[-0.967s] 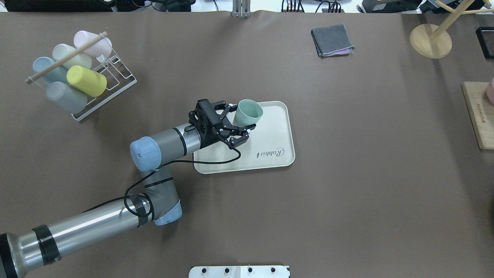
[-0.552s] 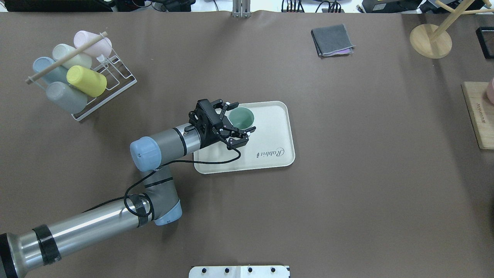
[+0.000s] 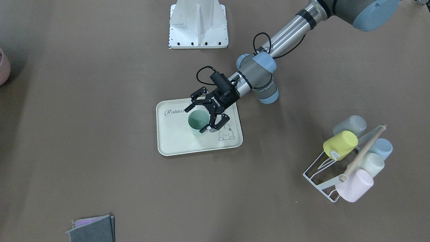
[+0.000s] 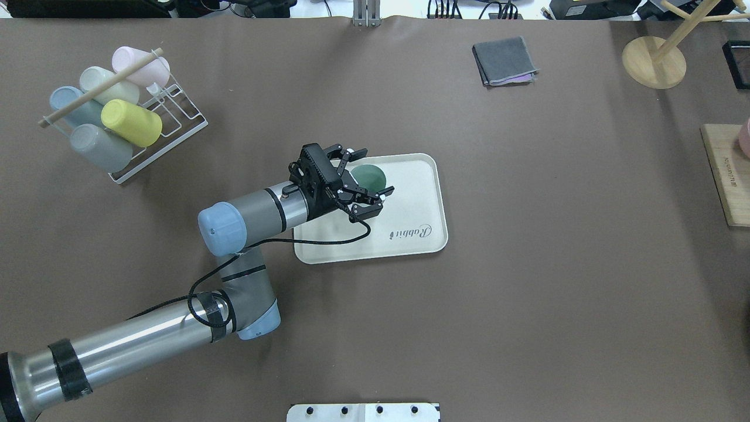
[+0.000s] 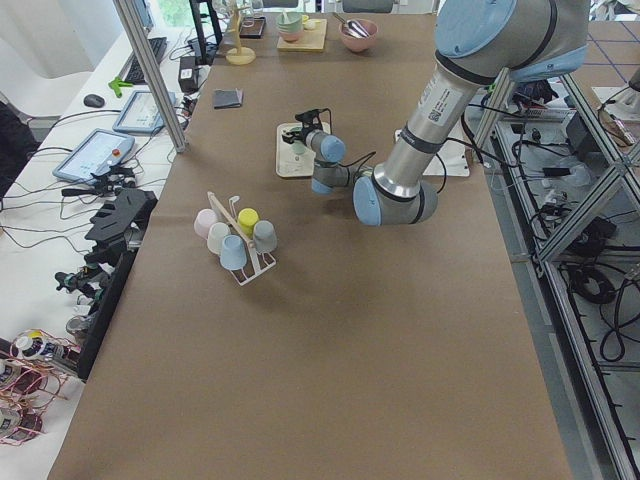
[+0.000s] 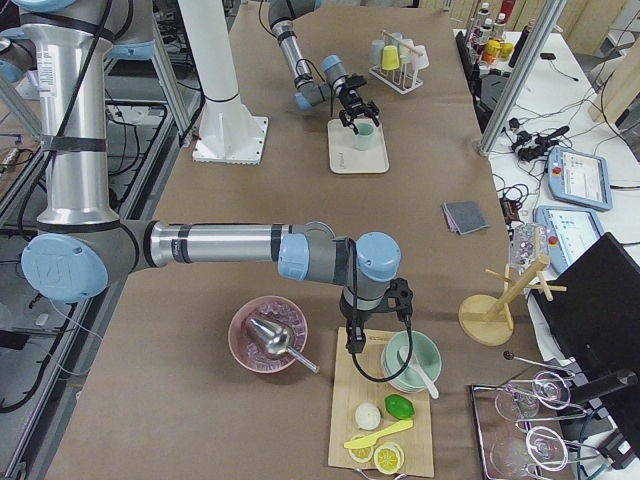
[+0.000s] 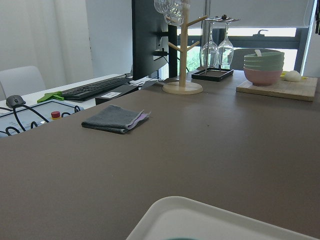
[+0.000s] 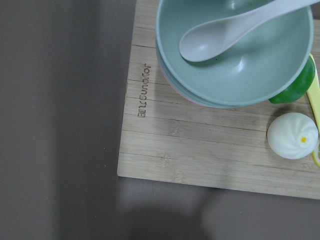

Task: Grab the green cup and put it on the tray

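Note:
The pale mint-green cup stands upright on the cream "Rabbit" tray, near the tray's middle. It also shows in the front view on the tray. My left gripper is open, with one finger on each side of the cup and a little above it; it also shows in the front view. In the left wrist view part of the tray and a sliver of the cup's rim show. My right gripper hangs over a wooden board far from the tray; it is open.
A white wire rack with a yellow cup and several pale cups stands at the far left. A folded grey cloth, a wooden mug tree and a wooden board lie to the right. A green bowl sits under my right wrist.
The cup was tilted and raised in my left gripper; it now stands upright on the tray. The fingers have spread off it and the gripper has shifted slightly.

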You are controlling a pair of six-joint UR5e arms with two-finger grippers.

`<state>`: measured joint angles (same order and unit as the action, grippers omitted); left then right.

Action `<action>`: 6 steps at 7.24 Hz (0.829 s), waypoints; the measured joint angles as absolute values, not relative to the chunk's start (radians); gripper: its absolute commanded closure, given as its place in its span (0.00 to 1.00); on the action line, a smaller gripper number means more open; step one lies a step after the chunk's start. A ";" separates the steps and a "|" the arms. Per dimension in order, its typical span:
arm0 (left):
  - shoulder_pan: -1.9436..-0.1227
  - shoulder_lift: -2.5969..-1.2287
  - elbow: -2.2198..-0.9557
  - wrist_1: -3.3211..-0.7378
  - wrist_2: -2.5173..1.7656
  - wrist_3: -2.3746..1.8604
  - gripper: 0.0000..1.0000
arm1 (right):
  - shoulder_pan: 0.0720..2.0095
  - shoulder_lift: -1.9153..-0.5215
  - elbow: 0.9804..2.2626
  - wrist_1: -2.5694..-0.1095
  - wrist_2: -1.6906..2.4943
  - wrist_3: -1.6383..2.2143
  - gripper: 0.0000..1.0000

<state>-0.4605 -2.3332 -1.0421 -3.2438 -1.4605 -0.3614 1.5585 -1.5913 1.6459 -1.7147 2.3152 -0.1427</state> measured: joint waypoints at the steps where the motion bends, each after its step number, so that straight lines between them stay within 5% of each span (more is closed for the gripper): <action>1: -0.469 -2.337 -1.116 -3.158 -1.461 -0.369 0.01 | 1.559 -1.591 1.646 -1.714 2.315 -0.143 0.00; 6: -0.672 -2.524 -1.235 -2.541 -1.468 -0.459 0.01 | 1.559 -1.589 1.647 -1.715 2.314 -0.141 0.00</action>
